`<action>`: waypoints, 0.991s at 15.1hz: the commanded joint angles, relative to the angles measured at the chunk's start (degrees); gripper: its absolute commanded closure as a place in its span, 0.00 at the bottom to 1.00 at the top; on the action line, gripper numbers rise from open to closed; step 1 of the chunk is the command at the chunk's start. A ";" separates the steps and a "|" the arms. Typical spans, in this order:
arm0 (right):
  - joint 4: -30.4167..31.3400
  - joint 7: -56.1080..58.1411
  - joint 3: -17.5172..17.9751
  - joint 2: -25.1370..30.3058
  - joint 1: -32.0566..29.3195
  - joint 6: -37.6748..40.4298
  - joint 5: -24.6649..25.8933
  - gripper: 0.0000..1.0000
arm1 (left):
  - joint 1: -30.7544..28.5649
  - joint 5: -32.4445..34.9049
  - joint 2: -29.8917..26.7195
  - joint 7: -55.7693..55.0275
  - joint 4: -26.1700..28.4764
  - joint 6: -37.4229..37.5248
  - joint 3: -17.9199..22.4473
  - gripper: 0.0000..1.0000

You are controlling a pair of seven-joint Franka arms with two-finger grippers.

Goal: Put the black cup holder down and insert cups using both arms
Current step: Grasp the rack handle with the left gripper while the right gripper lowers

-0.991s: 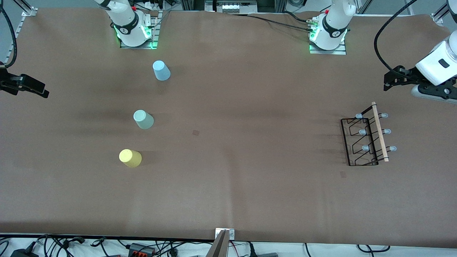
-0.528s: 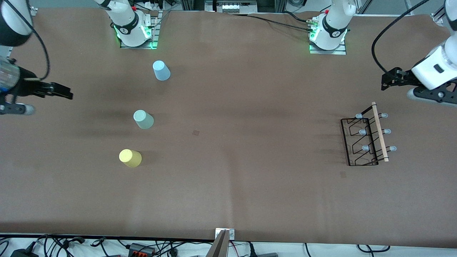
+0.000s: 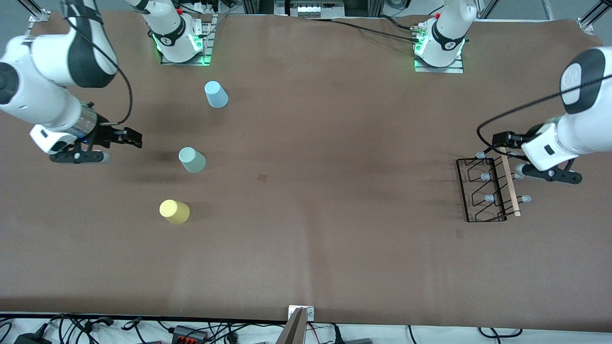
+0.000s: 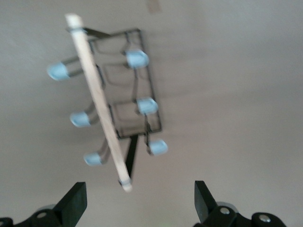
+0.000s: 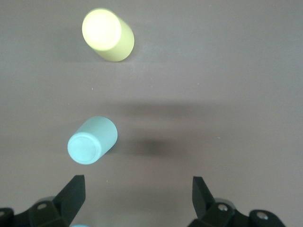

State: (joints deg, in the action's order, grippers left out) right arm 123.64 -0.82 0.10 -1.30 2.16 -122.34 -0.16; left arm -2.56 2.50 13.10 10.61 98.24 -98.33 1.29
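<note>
The black cup holder (image 3: 482, 190) stands on the table toward the left arm's end, with its wooden rod (image 3: 508, 177) on top. My left gripper (image 3: 498, 139) is open and empty, over the holder's end farther from the front camera. In the left wrist view the holder (image 4: 124, 94) lies just ahead of the gripper (image 4: 138, 203). The light blue cup (image 3: 216, 94), pale green cup (image 3: 192, 159) and yellow cup (image 3: 174, 211) stand upside down toward the right arm's end. My right gripper (image 3: 133, 138) is open and empty, beside the pale green cup (image 5: 92, 140). The yellow cup (image 5: 108, 34) also shows there.
The brown table (image 3: 325, 143) is bare between the cups and the holder. The arm bases (image 3: 181, 45) (image 3: 440, 48) stand along the table's edge farthest from the front camera. Cables lie off the table's near edge (image 3: 191, 329).
Both arms swung in from the table's ends. The right gripper moved toward the pale green cup. The left gripper came down over the holder's end. Cups and holder have not moved.
</note>
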 commanded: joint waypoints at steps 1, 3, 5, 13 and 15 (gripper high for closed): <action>8.02 -0.50 0.51 2.71 1.61 -8.69 -0.54 0.00 | -3.33 0.13 3.33 0.91 0.64 -6.42 0.03 0.00; 8.20 -0.50 0.69 0.25 3.28 -11.33 -0.63 0.00 | -3.33 0.13 3.25 0.91 4.22 -10.81 0.03 0.00; 8.03 -2.16 0.86 -2.30 4.51 -14.76 -0.54 0.00 | -3.51 0.13 2.90 1.08 8.70 -15.47 0.03 0.00; 7.41 -18.32 3.32 -10.56 7.76 -25.05 -0.63 0.00 | -3.60 0.13 2.81 1.61 11.36 -18.91 0.03 0.64; 7.41 -19.75 3.33 -11.01 8.38 -25.05 -0.63 0.00 | -3.60 0.13 3.60 1.61 11.19 -19.00 0.11 0.65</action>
State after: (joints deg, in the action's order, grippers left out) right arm 131.37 -18.25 3.34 -11.77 9.75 -146.55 -0.17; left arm -6.11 2.50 17.49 10.87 108.01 -116.22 1.35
